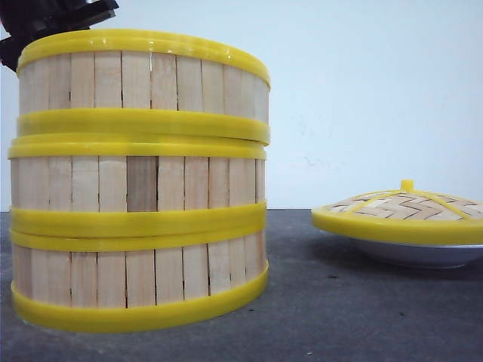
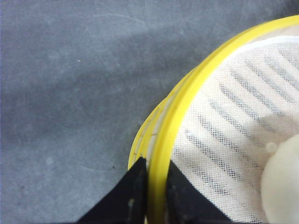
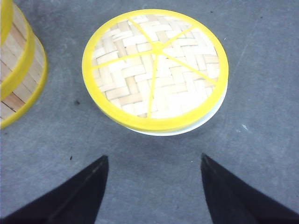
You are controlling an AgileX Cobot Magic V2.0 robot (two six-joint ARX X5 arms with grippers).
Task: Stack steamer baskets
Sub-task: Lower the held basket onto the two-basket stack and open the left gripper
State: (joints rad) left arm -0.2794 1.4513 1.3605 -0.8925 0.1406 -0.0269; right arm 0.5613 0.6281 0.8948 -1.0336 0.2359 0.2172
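Observation:
Three steamer baskets stand stacked at the left of the front view: the top basket (image 1: 143,83) on the middle one (image 1: 136,181) on the bottom one (image 1: 139,279). The top one sits slightly askew. My left gripper (image 2: 156,161) is shut on the top basket's yellow rim (image 2: 187,100), one finger outside the wall and one inside. Inside this basket lie a white mesh liner (image 2: 233,121) and a pale round lump (image 2: 282,182). Only the left arm's dark body (image 1: 53,19) shows behind the stack. My right gripper (image 3: 154,161) hangs open over bare table, holding nothing.
A domed woven lid (image 1: 400,207) with a yellow rim and knob rests on a white plate (image 1: 423,255) at the right, just beyond the right gripper's tips as the lid (image 3: 156,65) shows there. The stack's side (image 3: 18,70) is nearby. The grey tabletop (image 1: 332,302) lies between.

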